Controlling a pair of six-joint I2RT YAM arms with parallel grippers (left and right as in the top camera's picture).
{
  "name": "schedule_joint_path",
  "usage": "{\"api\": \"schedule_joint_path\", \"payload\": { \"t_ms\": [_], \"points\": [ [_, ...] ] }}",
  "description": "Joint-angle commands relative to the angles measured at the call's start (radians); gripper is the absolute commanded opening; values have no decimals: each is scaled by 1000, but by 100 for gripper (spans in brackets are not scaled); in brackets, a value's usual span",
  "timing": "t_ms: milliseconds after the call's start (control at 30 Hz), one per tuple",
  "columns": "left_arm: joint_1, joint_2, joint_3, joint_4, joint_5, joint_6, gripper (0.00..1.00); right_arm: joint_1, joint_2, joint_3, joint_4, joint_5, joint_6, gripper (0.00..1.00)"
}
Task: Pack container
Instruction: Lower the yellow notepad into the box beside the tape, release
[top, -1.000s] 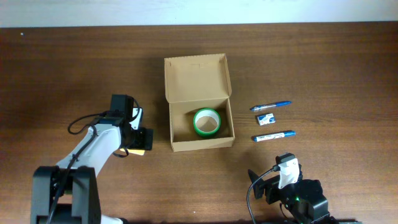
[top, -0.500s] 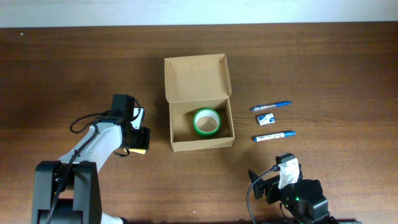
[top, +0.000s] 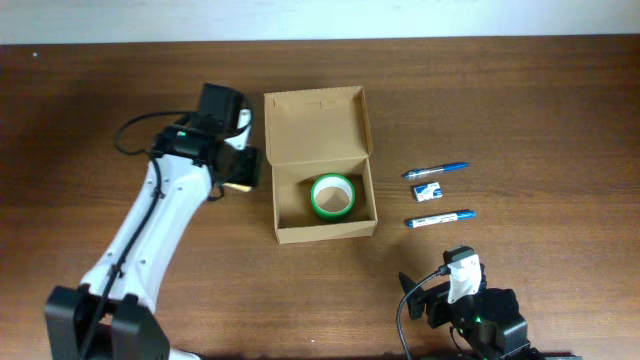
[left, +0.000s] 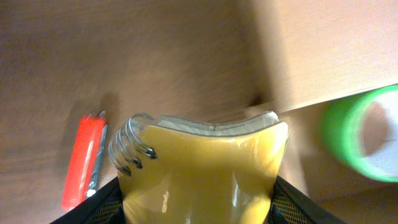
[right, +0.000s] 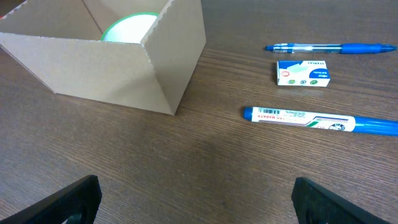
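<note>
Overhead, the left pincer hung just beside the open cardboard mailer box, outside its wall, with a green tape roll inside. In the left wrist view it was clamped on a yellow spiral notepad. It would likely need to clear that wall first, then let go beside the tape. The right wrist view showed the right pincer spread apart and empty, the box ahead of it.

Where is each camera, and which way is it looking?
Overhead: above the table, looking straight down at the box, pens, left arm and right arm.
Left wrist: on the left gripper, looking down past the yellow notepad it holds, toward the box.
Right wrist: low at the table's front, looking across at box and pens; the open right gripper frames the bottom corners.
Shared: green tape roll, in all three.
</note>
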Motion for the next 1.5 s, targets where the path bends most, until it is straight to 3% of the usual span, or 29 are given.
{"api": "schedule_joint_path", "payload": {
  "t_ms": [0,100,233,433,767,933,1100,1167,1467],
  "points": [
    [-97,-32,54,1,-14,-121,50,-5,-7,-6,2,1,-7,99],
    [-216,-32,61,0,-15,-267,49,-6,-7,-6,2,1,-7,99],
    [-269,-13,60,0,-42,-425,49,-5,-7,-6,2,1,-7,99],
    [-275,127,59,0,26,-478,48,-5,-7,-6,2,1,-7,99],
    [-282,129,59,-56,-30,-523,44,-6,-7,-6,2,1,-7,99],
    [-282,129,59,-53,-27,-530,67,-6,-7,-6,2,1,-7,99],
    [-282,129,59,-52,-14,-530,68,-6,-7,-6,2,1,-7,99],
    [-282,129,59,-52,-14,-530,78,-5,-7,-6,2,1,-7,99],
    [-282,129,59,-52,-14,-529,80,-6,-7,-6,2,1,-7,99]
  ]
}}
